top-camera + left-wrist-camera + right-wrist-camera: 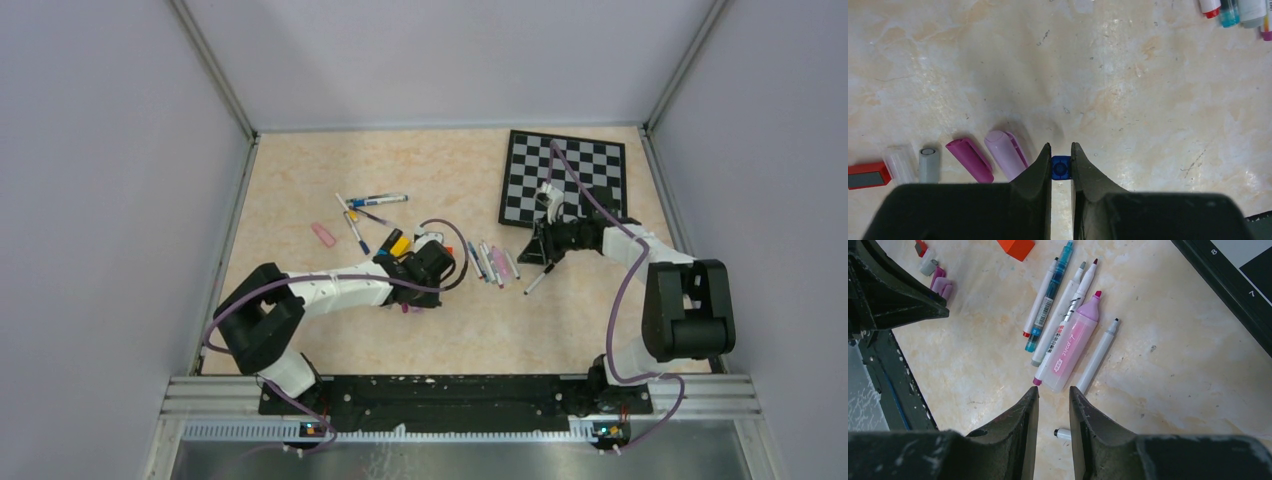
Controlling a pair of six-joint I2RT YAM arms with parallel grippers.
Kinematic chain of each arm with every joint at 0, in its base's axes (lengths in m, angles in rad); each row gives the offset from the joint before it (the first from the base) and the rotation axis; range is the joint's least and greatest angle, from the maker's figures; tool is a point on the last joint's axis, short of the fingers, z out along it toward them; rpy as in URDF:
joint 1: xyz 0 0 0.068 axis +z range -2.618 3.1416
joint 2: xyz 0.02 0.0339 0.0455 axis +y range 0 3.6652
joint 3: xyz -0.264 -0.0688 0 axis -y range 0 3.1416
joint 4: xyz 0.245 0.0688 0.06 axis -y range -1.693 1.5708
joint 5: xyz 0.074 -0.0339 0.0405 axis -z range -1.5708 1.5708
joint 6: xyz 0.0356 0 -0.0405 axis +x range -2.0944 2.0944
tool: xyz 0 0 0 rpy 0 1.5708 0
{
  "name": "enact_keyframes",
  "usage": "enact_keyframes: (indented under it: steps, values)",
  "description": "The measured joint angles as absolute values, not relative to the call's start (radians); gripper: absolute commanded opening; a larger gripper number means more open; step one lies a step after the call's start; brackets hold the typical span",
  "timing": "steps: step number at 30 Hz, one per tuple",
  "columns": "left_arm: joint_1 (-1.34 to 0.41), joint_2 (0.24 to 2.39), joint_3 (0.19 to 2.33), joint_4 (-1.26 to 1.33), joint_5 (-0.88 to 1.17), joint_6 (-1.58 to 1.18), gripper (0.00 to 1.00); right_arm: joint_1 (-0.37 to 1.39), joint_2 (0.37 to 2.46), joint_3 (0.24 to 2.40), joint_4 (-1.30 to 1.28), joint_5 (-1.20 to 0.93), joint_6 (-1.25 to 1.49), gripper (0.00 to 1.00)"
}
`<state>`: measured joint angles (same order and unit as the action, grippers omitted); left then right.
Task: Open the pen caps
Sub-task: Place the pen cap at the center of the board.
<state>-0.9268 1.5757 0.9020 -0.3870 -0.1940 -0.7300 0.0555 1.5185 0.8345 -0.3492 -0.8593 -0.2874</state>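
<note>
– Well, the left gripper [1061, 148] is pinching a small blue pen cap [1060, 168] between nearly closed fingers, bottom centre of the left wrist view, just over the table [1128, 90].

– And loose caps are lying in a row at lower left beside a red and grey block: a clear cap [899, 164], a grey cap [929, 165], a magenta cap [969, 160] and a lilac cap [1004, 155], the last just beside the left finger.

– How is the right gripper [1054, 390] looking?

– It's hovering at the bottom centre of its own view, fingers narrow. A white pen end [1063, 433] with a black tip is showing in the gap. It's not being gripped.

– Just above it, pens are lying side by side with tips bare: a pink highlighter [1070, 347], a cyan pen [1052, 295], and white barrels around them.

– An orange cube [1015, 247] is sitting at the top edge, and a chessboard [1228, 285] is filling the upper right corner.

– From overhead, a few more pens [375, 200] are lying toward the upper left of the table.
</note>
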Motion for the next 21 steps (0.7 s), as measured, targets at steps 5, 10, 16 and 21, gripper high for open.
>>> enact_keyframes:
  steps: [5,10,16,21]
  values:
    - [-0.927,1.593,0.909,-0.415,-0.205,-0.731,0.24,0.052,1.518,0.834,-0.352,-0.864,-0.288,0.28]
    - [-0.927,1.596,0.915,-0.423,-0.210,-0.731,0.28,0.048,1.518,0.834,-0.353,-0.867,-0.288,0.28]
    - [-0.927,1.596,0.915,-0.429,-0.212,-0.730,0.31,0.044,1.510,0.834,-0.353,-0.873,-0.288,0.28]
    - [-0.927,1.596,0.915,-0.430,-0.218,-0.731,0.32,0.041,1.506,0.834,-0.353,-0.878,-0.288,0.28]
